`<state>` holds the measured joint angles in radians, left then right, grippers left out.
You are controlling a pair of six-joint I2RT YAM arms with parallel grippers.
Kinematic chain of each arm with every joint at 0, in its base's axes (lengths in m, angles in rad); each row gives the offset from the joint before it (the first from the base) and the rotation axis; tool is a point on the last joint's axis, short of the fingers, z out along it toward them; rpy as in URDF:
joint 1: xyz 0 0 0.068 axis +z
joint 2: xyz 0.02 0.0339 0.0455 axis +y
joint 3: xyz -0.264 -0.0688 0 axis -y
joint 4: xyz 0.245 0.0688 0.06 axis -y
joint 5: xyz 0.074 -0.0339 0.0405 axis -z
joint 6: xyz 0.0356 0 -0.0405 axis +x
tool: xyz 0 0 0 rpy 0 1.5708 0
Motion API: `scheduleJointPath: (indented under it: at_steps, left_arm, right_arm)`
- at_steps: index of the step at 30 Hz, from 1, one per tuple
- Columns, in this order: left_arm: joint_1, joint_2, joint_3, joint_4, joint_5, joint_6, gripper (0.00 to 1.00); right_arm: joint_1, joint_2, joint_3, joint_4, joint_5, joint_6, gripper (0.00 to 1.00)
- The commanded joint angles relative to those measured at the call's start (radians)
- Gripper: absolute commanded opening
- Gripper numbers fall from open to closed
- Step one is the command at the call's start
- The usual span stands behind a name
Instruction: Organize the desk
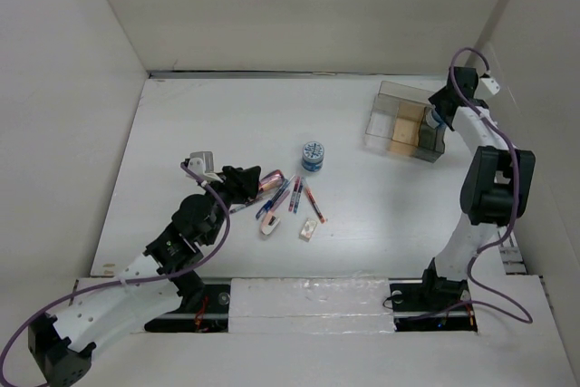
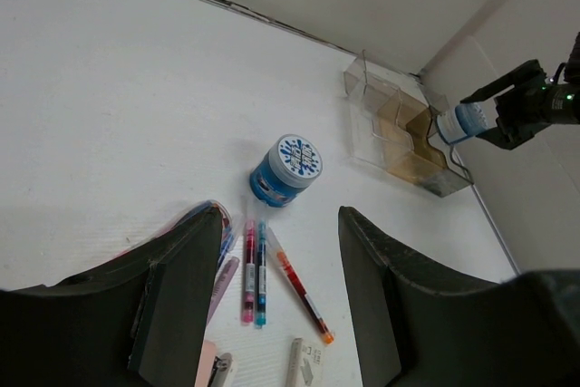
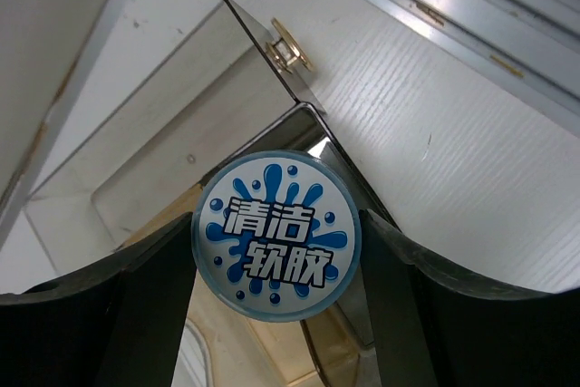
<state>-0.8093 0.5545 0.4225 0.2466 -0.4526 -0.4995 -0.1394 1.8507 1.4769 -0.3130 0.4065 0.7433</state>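
Right fingers (image 3: 471,314) clamp the blue-lidded tub (image 3: 276,235) above the clear tray (image 1: 379,124), I'd say for filing it there; my left fingers (image 2: 172,296) hang apart over loose pens (image 2: 248,269) on the desk (image 2: 109,115).

Left arm (image 1: 118,310): white shells on the long links, black blocks at the joints — chunky and rounded.
Right arm (image 1: 458,240): same make, with a white link low down, a big black joint housing above it, and white again towards the wrist.
Cables (image 1: 467,50): thin and purple, one running loosely alongside each arm.
Left fingers (image 2: 177,301): matt black, broad, with curved inner faces.
Right fingers (image 3: 136,314): dark and smooth — the same wide curved shape.
Wrist box (image 1: 201,161): small, pale grey, on the left arm.
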Motion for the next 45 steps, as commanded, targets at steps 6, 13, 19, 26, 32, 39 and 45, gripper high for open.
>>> scheduleJointPath:
  at_steps: [6, 13, 19, 26, 32, 39, 45]
  left_arm:
    - [0.002, 0.016, 0.022, 0.04, 0.003, -0.004, 0.5]
    - [0.002, 0.019, 0.024, 0.039, 0.005, -0.005, 0.5]
    - [0.002, 0.012, 0.021, 0.04, 0.005, -0.005, 0.5]
    - [0.002, 0.028, 0.027, 0.039, 0.009, -0.002, 0.51]
    - [0.002, 0.027, 0.029, 0.033, 0.002, -0.004, 0.51]
    - [0.002, 0.03, 0.03, 0.039, 0.022, -0.004, 0.51]
    - [0.002, 0.021, 0.029, 0.034, 0.009, -0.002, 0.51]
  right_arm:
    - [-0.009, 0.059, 0.048, 0.006, -0.052, 0.022, 0.68]
    - [-0.019, -0.017, 0.026, 0.051, -0.087, 0.018, 1.0]
    - [0.014, -0.189, -0.058, 0.156, -0.107, 0.034, 0.97]
    - [0.22, -0.383, -0.254, 0.302, -0.15, 0.005, 0.11]
    - [0.559, -0.415, -0.417, 0.35, -0.104, -0.051, 0.74]
    - [0.814, -0.299, -0.413, 0.255, 0.023, -0.11, 1.0]
    - [0.903, -0.099, -0.268, 0.157, 0.092, -0.156, 1.0]
